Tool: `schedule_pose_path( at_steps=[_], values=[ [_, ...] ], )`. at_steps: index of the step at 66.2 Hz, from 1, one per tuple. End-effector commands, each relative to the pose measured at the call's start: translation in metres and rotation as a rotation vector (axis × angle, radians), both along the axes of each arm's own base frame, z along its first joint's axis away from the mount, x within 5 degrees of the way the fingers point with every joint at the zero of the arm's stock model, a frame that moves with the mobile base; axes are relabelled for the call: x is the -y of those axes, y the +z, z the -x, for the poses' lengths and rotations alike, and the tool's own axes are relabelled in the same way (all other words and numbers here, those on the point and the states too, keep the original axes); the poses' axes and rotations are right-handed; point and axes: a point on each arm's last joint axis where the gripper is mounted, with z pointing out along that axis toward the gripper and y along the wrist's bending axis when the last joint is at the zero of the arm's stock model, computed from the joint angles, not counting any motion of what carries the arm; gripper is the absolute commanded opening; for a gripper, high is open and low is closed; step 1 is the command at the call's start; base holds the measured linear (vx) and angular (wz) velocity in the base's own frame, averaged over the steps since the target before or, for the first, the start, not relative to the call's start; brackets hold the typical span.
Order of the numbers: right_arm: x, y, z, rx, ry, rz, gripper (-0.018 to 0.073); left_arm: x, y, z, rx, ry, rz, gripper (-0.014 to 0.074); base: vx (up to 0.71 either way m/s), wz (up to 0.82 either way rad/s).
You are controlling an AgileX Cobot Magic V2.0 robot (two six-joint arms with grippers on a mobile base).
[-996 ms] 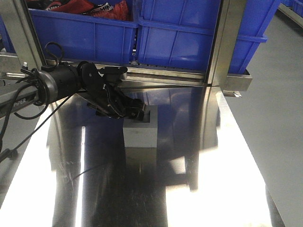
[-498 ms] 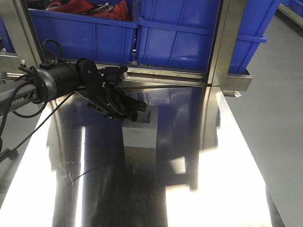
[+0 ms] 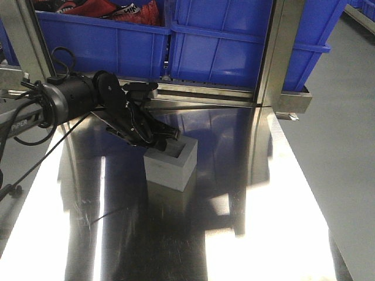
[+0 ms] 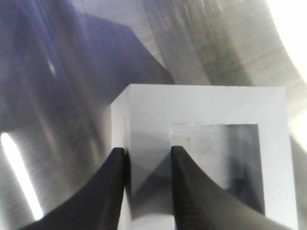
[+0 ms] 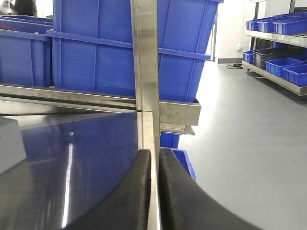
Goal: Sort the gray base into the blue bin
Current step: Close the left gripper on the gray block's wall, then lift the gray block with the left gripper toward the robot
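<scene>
I am seeing the left end effector (image 3: pixel 163 138) grasping one wall of the gray base (image 3: pixel 171 165), with one finger (image 4: pixel 112 191) outside and the other in the square hole. The base is sitting a bit tipped on the shiny worktop (image 3: pixel 263 222), in front of the blue bin (image 3: pixel 234 52). Only the right wrist view is showing the right end effector (image 5: pixel 154 160), clenched on nothing. In the front view the left fingertips are looking too dark to make out.

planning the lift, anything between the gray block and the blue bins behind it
Yes: a steel rail runs crosswise between the matte gray recessed block and the bright-blue plastic crates. The left gripper grips the block's wall.
</scene>
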Motion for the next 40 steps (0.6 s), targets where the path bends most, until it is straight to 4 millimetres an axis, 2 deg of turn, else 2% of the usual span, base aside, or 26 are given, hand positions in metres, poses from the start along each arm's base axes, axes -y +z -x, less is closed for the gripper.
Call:
schedule_pose_path(
  at_steps=[1,16,28,34,40],
  values=[
    [0.0,0.009,0.001,0.092,-0.002,0.013,-0.0004,0.0,0.065,0.011,0.158,-0.009,0.074,-0.0006,0.0,0.0],
    [0.0,0.009,0.001,0.092,-0.002,0.013,-0.0004,-0.011,0.129,0.037,0.296,-0.016,0.122,-0.0006,0.0,0.0],
    [0.0,0.009,0.001,0.092,-0.002,0.013,-0.0004,-0.022,0.178,0.066,0.398,-0.02,0.163,-0.0006,0.0,0.0],
    [0.0,0.009,0.001,0.092,-0.002,0.013,-0.0004,-0.029,0.194,0.082,0.441,-0.019,0.177,-0.0006,0.0,0.0],
    [0.0,0.009,0.001,0.092,-0.002,0.013,-0.0004,-0.036,0.2,0.099,0.464,-0.027,0.174,-0.0006,0.0,0.0]
  ],
)
